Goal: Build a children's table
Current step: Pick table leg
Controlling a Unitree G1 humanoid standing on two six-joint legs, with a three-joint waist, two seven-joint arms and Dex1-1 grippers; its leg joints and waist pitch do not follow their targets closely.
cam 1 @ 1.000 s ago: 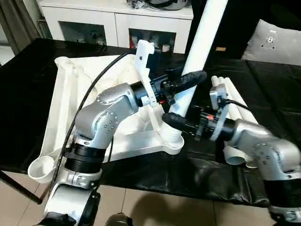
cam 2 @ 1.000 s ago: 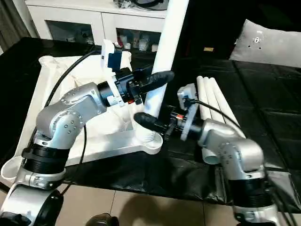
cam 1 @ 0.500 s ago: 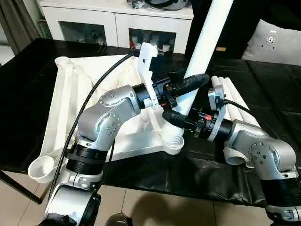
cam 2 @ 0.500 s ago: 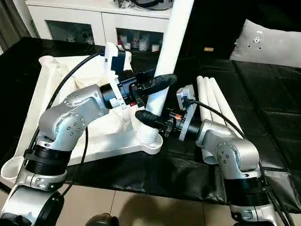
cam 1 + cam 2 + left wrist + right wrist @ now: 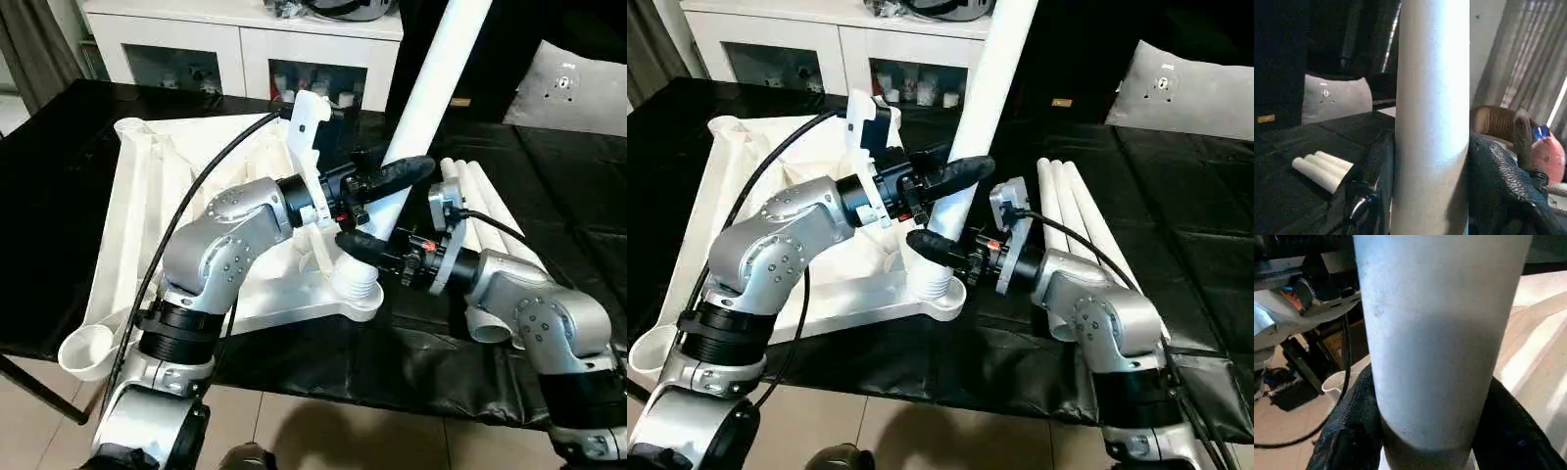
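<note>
Tabletop: white plastic, upside down on the black-covered work table, ribbed underside facing up, lying toward the robot's left half of the table.
Near corner socket: a round socket at the tabletop corner closest to the grippers; it holds the foot of the standing leg, whose ridged end sits in the opening.
Front-left corner socket: round white cup at the corner overhanging the table's near edge; its mouth looks hollow.
Standing leg: white tapered tube rising out of the near corner socket, tilted so its top leans toward the robot's right and runs past the top edge of the head views.
Left gripper: black fingers clamped on the standing leg partway up; in the left wrist view one finger presses each side of the tube.
Right gripper: lower down, just above the socket, its black fingers closed around the leg's base; in the right wrist view a finger hugs each flank of the tube.
Spare legs: three white tubes lying side by side and touching on the black cover, to the right of the tabletop, partly behind the right forearm.
Cabinet: white, with glass doors, beyond the table; small items sit on its shelves, too small to identify.
Cushion: grey, at the far right.
</note>
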